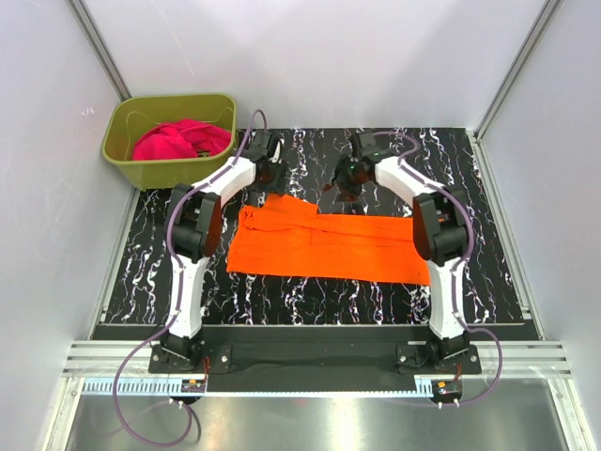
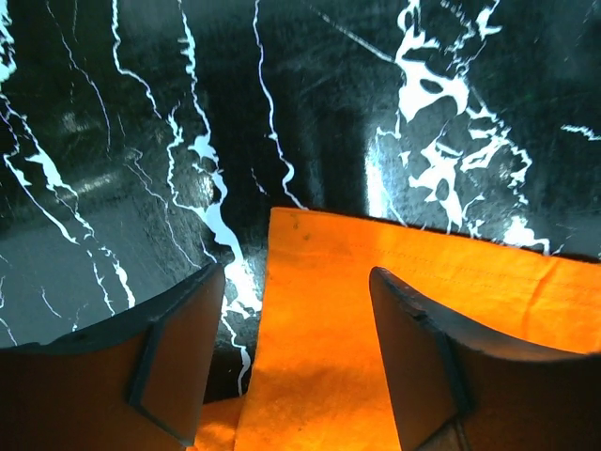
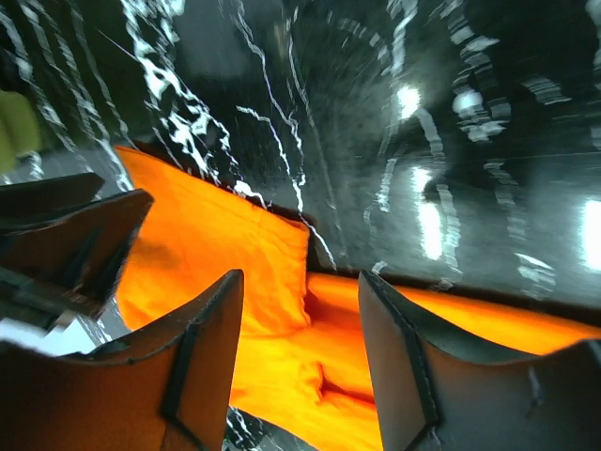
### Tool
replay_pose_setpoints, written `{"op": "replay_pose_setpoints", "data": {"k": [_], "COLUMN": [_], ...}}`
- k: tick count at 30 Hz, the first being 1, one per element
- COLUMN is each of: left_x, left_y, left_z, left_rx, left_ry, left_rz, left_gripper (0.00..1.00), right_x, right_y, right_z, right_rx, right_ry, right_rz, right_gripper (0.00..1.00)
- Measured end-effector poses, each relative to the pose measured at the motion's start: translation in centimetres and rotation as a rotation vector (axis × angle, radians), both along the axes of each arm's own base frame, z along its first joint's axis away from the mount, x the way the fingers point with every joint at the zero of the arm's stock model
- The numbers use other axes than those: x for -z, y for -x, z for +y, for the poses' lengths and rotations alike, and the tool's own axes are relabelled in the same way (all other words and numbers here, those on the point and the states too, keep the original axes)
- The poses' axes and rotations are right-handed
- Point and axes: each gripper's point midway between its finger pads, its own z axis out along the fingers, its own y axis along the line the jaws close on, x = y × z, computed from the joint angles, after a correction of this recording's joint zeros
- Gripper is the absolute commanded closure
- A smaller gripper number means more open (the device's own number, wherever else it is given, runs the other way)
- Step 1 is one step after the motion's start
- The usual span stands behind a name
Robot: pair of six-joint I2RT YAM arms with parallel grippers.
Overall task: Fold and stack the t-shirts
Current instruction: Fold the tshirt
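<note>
The orange t-shirt point(image 1: 324, 246) lies flat and folded into a long band on the black marbled table. My left gripper point(image 1: 273, 175) hovers open over the shirt's far left corner; in the left wrist view the orange cloth point(image 2: 319, 348) shows between the parted fingers point(image 2: 178, 348), which hold nothing. My right gripper point(image 1: 349, 188) is open above the shirt's far edge near its middle; its view shows the orange folds point(image 3: 300, 348) below the spread fingers point(image 3: 413, 366). The magenta-pink t-shirt point(image 1: 180, 140) is bunched in the olive-green tub.
The olive-green tub point(image 1: 150, 165) stands at the table's far left corner. White walls enclose the table point(image 1: 488, 272) on the left, back and right. The arm bases sit on a black bar at the near edge.
</note>
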Motion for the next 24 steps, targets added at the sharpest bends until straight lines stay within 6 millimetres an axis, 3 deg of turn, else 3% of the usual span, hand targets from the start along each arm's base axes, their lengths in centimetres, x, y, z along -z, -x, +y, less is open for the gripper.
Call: {"op": "replay_pose_setpoints", "data": {"k": [7, 12, 15, 16, 19, 21, 24], "left_x": [1.2, 1.5, 1.5, 1.5, 1.3, 1.3, 1.2], "left_y": [-0.3, -0.7, -1.2, -1.4, -1.7, -1.6, -1.5], "left_z": [0.0, 0.0, -0.1, -0.2, -0.6, -0.8, -1.1], "left_rx": [-0.007, -0.004, -0.001, 0.001, 0.011, 0.016, 0.026], "left_ry": [0.028, 0.049, 0.065, 0.072, 0.094, 0.103, 0.120], "left_rz": [0.028, 0.034, 0.031, 0.030, 0.029, 0.033, 0.040], "left_gripper": [0.56, 0.67, 0.85, 1.00, 1.00, 1.00, 1.00], "right_x": [4.4, 4.8, 5.2, 5.3, 5.5, 5.6, 5.2], "right_y": [1.6, 1.7, 1.4, 1.2, 0.9, 0.9, 0.7], "right_z": [3.6, 4.4, 5.0, 5.2, 5.8, 6.0, 6.2], "right_rx": [-0.031, -0.031, -0.030, -0.030, -0.028, -0.027, -0.026], "right_ry": [-0.027, -0.047, -0.060, -0.065, -0.079, -0.077, -0.083], "right_rz": [0.106, 0.123, 0.130, 0.130, 0.131, 0.133, 0.130], "right_gripper": [0.44, 0.52, 0.63, 0.67, 0.81, 1.00, 1.00]}}
